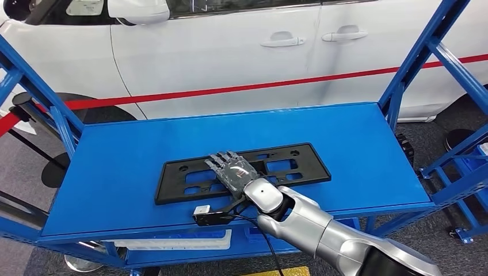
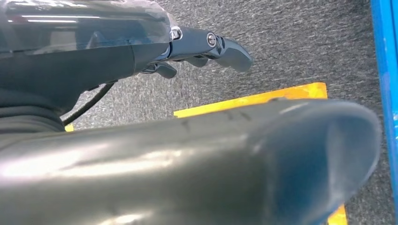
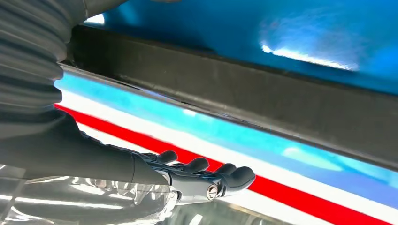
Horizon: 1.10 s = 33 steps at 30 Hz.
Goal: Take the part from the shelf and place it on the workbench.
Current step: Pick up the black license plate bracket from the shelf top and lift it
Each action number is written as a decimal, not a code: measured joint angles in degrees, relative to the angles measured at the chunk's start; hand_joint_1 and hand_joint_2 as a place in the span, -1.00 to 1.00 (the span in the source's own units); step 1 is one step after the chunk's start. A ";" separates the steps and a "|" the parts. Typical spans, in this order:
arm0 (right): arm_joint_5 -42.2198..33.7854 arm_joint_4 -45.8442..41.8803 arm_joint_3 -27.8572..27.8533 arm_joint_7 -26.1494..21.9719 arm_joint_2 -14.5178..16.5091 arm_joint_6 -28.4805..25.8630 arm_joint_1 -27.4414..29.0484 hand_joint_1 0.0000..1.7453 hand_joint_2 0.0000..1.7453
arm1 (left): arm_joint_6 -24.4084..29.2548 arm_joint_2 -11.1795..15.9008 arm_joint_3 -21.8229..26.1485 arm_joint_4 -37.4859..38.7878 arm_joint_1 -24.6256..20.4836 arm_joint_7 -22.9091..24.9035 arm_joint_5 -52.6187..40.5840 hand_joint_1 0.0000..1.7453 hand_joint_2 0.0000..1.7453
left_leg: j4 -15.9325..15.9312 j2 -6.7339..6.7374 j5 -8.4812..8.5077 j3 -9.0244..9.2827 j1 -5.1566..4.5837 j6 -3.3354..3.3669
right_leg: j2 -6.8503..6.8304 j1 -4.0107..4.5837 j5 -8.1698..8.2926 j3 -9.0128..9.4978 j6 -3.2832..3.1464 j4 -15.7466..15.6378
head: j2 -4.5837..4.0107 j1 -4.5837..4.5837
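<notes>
Part [image 1: 288, 167], a flat black plastic frame with cut-out windows, lies flat on the blue shelf [image 1: 357, 149], near its front edge and roughly midway along it, with the white car [image 1: 230, 52] and a red barrier tape beyond. My right hand [image 1: 232, 171] lies palm-down over the middle of the part, fingers stretched toward the car and spread flat; I judge it pressing or resting there, not yet clasping anything. Seen from my right wrist, the fingers [image 3: 206, 173] reach out straight with nothing between them. My left hand [image 2: 206, 49] hangs beside the shelf over grey carpet and a yellow floor marking [image 2: 263, 101], fingers loosely curled, carrying nothing. By my reckoning the job is barely begun: the part has not left the shelf, and the lift, the carry and the set-down on the worktop all remain.
</notes>
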 joint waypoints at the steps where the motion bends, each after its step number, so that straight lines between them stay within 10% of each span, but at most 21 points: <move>1: 0.95 0.19 0.00 0.50 0.01 -0.23 0.00 -1.00 1.00 | 0.01 0.06 -0.01 0.00 -0.08 -0.04 0.09 -1.00 -1.00 | -4.27 0.03 1.47 2.20 -0.09 0.39 | -0.01 0.04 0.02 0.07 0.07 0.04 | 0.00 0.01; 3: 2.78 0.57 -0.03 1.36 0.01 -0.40 -0.05 -1.00 1.00 | 0.02 0.20 -0.02 -0.01 -0.26 -0.11 0.22 -1.00 -1.00 | -9.96 0.16 3.03 5.08 -0.45 1.09 | -0.05 0.15 0.05 0.11 0.54 0.12 | 0.01 0.03; 8: 5.08 1.84 -0.12 2.32 -0.22 0.95 -0.14 -1.00 1.00 | 0.07 0.31 -0.03 -0.01 -0.22 -0.28 0.34 -1.00 -1.00 | -11.81 0.38 3.99 5.92 -0.41 2.41 | -0.03 0.09 -0.96 -0.17 2.21 1.26 | 0.00 0.10; 13: 5.18 2.54 -0.20 2.16 -0.70 2.69 -0.08 -1.00 1.00 | 0.19 0.31 -0.03 -0.01 -0.14 -0.31 0.51 -1.00 -1.00 | -12.09 0.62 4.65 5.42 -0.22 2.92 | -0.03 -0.28 -7.74 -6.56 3.11 15.58 | 0.00 0.19; 18: 5.14 2.65 -0.28 1.89 -0.72 3.29 -0.39 -1.00 1.00 | 0.27 0.28 -0.03 -0.01 -0.14 -0.39 0.64 -1.00 -1.00 | -11.58 0.49 4.45 5.43 -0.38 2.17 | -0.08 -0.13 -1.20 1.62 2.24 0.49 | 0.00 0.16; 23: 5.13 2.65 -0.40 1.88 -0.68 3.31 -0.59 -1.00 1.00 | 0.38 0.30 -0.03 -0.01 -0.24 -0.51 0.64 -1.00 -1.00 | -10.35 0.46 3.29 5.02 -0.32 0.51 | -0.02 -0.12 -0.56 2.32 0.62 -1.25 | 0.00 0.07; 27: 5.08 2.69 -0.43 1.50 -0.66 3.72 -0.50 0.90 1.00 | 0.39 0.31 -0.03 -0.01 -0.08 -0.64 0.71 -1.00 -1.00 | 3.05 0.43 -3.59 -0.89 0.03 -0.37 | -0.12 -0.25 -0.25 2.06 0.09 -1.53 | 0.00 -0.05; 29: 4.96 2.73 -0.43 0.92 -0.66 4.26 -0.40 1.00 1.00 | 0.39 0.32 -0.02 -0.01 0.07 -0.85 0.86 -1.00 -1.00 | 4.57 0.44 -3.15 -1.41 0.10 -0.52 | -0.08 -0.26 -0.25 2.01 0.10 -1.43 | 0.00 -0.05; 33: 4.43 2.72 -0.43 -0.05 -0.69 5.07 -0.62 1.00 1.00 | 0.32 0.38 -0.01 -0.01 -0.15 -1.41 1.33 -1.00 -1.00 | -9.37 0.51 3.15 5.47 -0.01 0.19 | 0.02 -0.07 -0.42 1.99 0.74 -0.96 | 0.00 -0.02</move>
